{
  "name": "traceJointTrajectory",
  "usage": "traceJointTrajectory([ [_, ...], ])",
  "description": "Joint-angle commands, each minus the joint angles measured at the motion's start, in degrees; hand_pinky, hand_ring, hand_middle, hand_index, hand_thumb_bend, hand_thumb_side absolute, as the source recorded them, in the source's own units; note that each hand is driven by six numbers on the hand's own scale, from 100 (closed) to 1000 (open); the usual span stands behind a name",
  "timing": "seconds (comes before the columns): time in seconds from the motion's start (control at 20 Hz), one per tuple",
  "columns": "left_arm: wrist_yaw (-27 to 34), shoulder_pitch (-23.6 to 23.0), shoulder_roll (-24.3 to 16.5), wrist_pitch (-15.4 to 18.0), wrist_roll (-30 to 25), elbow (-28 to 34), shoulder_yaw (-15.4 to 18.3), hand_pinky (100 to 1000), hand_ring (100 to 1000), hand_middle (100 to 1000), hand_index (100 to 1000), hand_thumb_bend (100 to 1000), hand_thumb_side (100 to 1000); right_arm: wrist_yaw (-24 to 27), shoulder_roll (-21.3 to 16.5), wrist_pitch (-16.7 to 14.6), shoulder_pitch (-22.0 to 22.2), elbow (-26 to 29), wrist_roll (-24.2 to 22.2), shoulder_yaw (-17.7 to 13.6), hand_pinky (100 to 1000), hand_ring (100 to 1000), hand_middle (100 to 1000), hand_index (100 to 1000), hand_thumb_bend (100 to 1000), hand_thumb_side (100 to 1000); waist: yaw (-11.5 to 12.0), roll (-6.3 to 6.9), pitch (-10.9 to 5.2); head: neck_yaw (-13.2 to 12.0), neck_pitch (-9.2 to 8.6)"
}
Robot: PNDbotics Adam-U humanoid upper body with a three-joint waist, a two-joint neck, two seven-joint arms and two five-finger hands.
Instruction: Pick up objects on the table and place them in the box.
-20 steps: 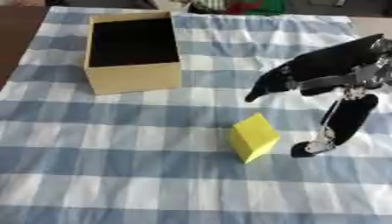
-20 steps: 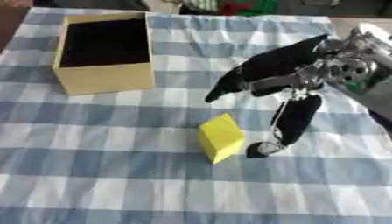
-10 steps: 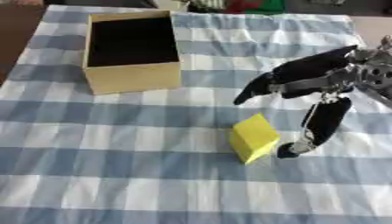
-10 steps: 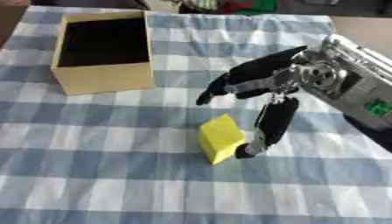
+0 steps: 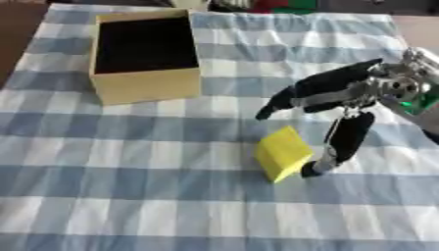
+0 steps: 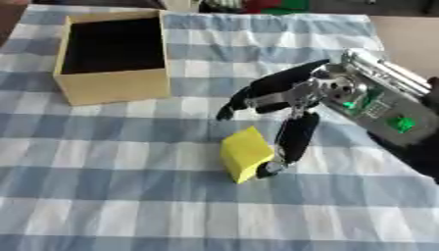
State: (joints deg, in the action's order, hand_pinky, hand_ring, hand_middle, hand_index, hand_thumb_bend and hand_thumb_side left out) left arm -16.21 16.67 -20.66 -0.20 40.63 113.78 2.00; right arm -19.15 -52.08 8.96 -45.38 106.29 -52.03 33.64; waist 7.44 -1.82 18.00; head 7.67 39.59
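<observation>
The robot's right hand [image 6: 283, 98] has long, rounded black fingers [image 6: 296, 137] that look matte, almost rubbery, with a paler grey part just behind the tip of the thumb. At the knuckles there is bare silver metal with a round joint, and behind that runs a boxy silver-grey wrist housing [image 6: 381, 105] with small green lights or markings on its face. Farther back the arm turns black again.
</observation>
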Motion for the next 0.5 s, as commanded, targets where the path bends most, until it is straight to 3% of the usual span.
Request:
traceJointTrajectory([
  [0.05, 0.22, 0.76, -0.93, 0.19, -0.20, 0.81, 0.04, 958, 699, 510, 712, 100, 268, -1.08, -0.18, 0.26, -0.62, -1.03, 0.06, -0.16, 989, 1000, 916, 1000, 489, 271, 0.07, 0.21, -0.77, 0.15, -0.74],
  [0.5, 0.33, 0.86, -0.84, 0.19, -0.24, 0.81, 0.04, 958, 700, 510, 711, 100, 271, -2.10, 1.53, -0.60, -0.29, -4.05, 0.06, 1.09, 980, 1000, 876, 1000, 489, 281, 0.34, 0.36, -0.40, 0.20, -0.82],
])
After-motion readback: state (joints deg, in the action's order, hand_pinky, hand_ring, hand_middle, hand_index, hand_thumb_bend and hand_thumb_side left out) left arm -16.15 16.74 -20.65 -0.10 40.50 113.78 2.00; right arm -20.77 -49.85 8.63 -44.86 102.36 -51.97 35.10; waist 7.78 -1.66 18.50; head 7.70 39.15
